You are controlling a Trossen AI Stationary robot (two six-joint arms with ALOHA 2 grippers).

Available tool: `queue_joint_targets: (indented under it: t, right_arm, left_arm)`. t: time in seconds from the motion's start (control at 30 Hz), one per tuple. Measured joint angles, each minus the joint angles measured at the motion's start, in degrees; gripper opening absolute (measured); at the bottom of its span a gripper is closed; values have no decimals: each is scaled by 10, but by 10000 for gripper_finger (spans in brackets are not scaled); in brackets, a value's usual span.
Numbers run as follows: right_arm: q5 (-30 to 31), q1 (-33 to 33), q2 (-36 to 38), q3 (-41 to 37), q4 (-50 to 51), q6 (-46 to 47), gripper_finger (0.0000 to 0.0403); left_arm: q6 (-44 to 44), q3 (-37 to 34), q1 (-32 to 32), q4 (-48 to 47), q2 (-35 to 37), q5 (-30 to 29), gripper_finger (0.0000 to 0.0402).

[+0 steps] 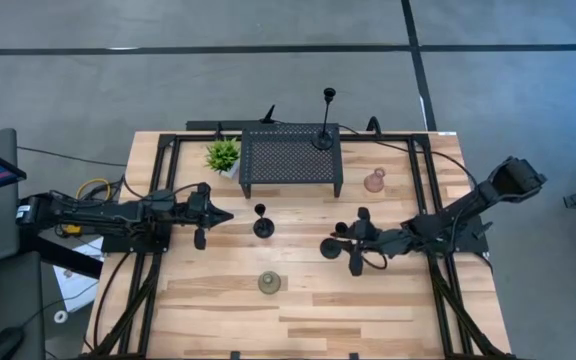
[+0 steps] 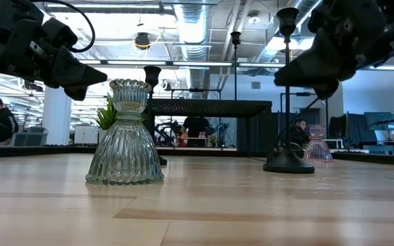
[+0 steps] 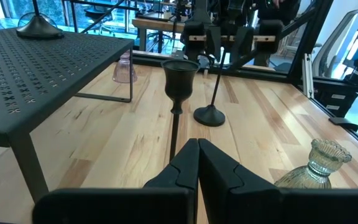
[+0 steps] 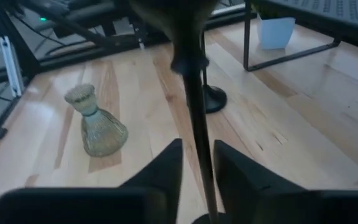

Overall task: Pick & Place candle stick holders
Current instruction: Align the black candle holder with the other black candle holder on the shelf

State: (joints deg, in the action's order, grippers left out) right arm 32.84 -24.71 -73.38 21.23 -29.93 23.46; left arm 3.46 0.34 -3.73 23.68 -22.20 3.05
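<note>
Right pincer [image 4: 197, 163] narrow, fingers either side of upright thin stem of black candle holder [image 1: 331, 247] standing mid-desk, axis vertical. Left pincer [image 3: 198, 163] closed, empty, short black holder [image 1: 262, 225] just ahead.

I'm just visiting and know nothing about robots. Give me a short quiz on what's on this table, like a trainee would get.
1. True or false: the tall black holder stands on top of the perforated stand.
2. Which end effector is at the stem of the third black holder? A: left. B: right.
3. How many candle stick holders stand directly on the wooden table?

Key
1. True.
2. B, the right end effector. The left end effector waits shut and empty near the short black holder.
3. Four: those two black ones, the pink glass holder and the olive-green holder.
</note>
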Motion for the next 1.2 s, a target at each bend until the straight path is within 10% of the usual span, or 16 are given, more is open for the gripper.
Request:
queue_joint_targets:
  t: [0.2, 0.73, 1.2]
  right_arm:
    - [1, 2, 53, 0, 22, -2, 9]
    - [-47, 96, 168, 146, 222, -112, 4]
    - [-205, 281, 168, 245, 266, -190, 1]
  left_arm:
    - [0, 0, 0, 0, 0, 0, 7]
    - [0, 0, 0, 0, 0, 0, 7]
    - [0, 0, 0, 3, 0, 0, 7]
